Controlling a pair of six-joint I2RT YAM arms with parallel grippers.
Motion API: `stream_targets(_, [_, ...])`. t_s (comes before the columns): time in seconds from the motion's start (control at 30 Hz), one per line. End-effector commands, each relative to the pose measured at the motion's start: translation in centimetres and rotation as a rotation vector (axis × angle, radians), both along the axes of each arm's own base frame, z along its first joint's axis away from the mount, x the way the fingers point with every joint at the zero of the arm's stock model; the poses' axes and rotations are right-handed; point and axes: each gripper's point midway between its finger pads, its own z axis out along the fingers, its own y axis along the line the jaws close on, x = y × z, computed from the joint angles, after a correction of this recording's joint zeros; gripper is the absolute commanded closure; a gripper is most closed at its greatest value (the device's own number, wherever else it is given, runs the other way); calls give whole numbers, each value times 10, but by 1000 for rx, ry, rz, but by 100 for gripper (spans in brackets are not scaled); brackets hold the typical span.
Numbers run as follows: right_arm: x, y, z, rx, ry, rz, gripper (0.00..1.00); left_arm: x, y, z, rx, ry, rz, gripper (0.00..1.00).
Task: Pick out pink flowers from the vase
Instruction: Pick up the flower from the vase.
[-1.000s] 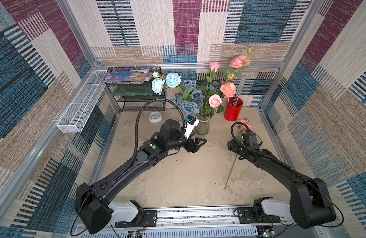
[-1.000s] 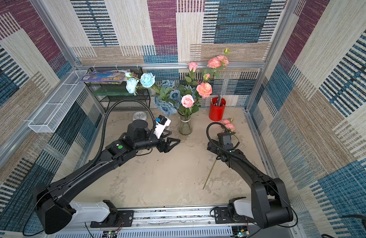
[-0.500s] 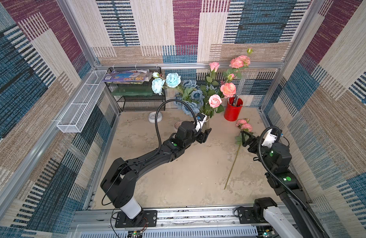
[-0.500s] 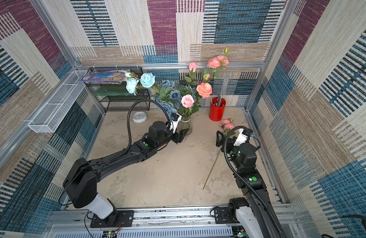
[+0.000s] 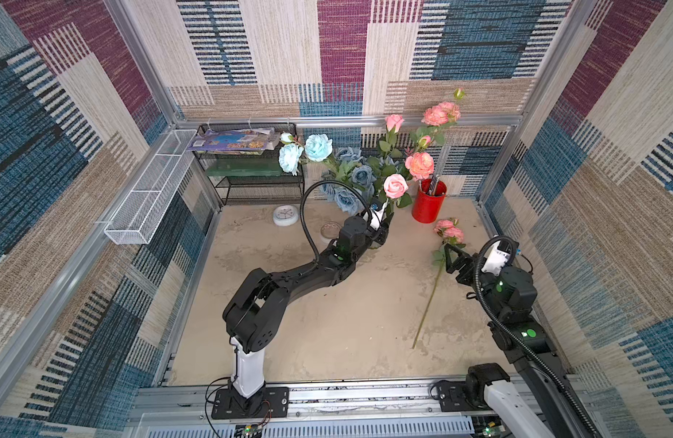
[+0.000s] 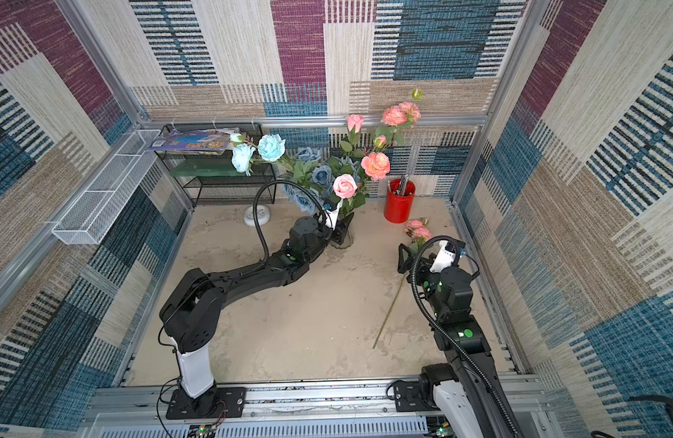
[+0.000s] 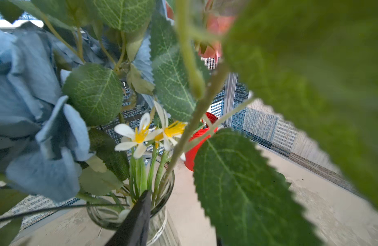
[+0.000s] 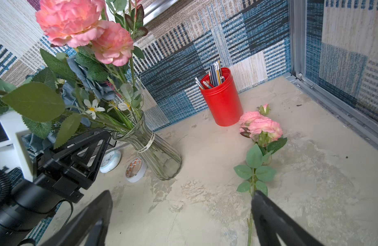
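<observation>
— How does the left claw (image 8: pixel 105 138) stand?

— Right up against the neck of the vase (image 8: pixel 160 157), under the leaves. The left wrist view shows only one black finger (image 7: pixel 139 215), its tip at the glass rim among green stems. A big leaf hides the other finger, and the claw is about half open, but I cannot tell whether it grips a stem.

— And the right claw (image 5: pixel 451 258)?

— Spread wide, holding nothing, above the counter (image 5: pixel 346 322) near the right wall.

— What is nearest to it?

— A pink flower spray (image 8: pixel 262 125) lies flat on the counter, out of the vase. Its heads are just beside the red pen cup (image 8: pixel 223 102), and its long stem (image 5: pixel 427 307) runs back toward the front rail. In the right wrist view that stem passes just beside one finger.

— The other pink flowers?

— In the vase, on upright stems. There is a pink rose (image 5: pixel 395 186) low at the front, a coral rose (image 5: pixel 419 165) above it, a pink bloom (image 5: pixel 394 122) higher up, and a coral pair (image 5: pixel 439 113) at the top.

— What shares the vase?

— Dusty-blue roses (image 5: pixel 361 176), pale-blue roses (image 5: pixel 318 147) leaning left, and small white daisies (image 7: pixel 137 136).

— Farther out?

— A tape roll (image 8: pixel 136 169) and a small round clock (image 8: pixel 110 160) lie on the counter to the vase's left, toward a black wire shelf (image 5: pixel 251 178).
</observation>
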Motion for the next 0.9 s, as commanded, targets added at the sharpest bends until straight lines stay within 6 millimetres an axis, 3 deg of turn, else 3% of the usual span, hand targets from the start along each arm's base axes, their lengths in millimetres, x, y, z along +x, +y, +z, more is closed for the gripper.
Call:
stream_targets(0.0, [1,-1,4,-12,-22,-6,4,6,0,19,-77,-58,22,58])
stream_targets(0.37, [1,0,-1,-15,-16,-3,4,15,-10,14,-126,-45,11,80])
stream_targets(0.7, [1,2,-5,-15,-10,6,4,26,-13,12,-120,-53,35,78])
stream_targets(0.8, [1,2,-6,-15,-7,6,4,29,-16,11,-123,-54,35,80])
stream_targets(0.87, [1,1,-6,-16,-9,6,4,30,-17,13,-123,-59,36,87])
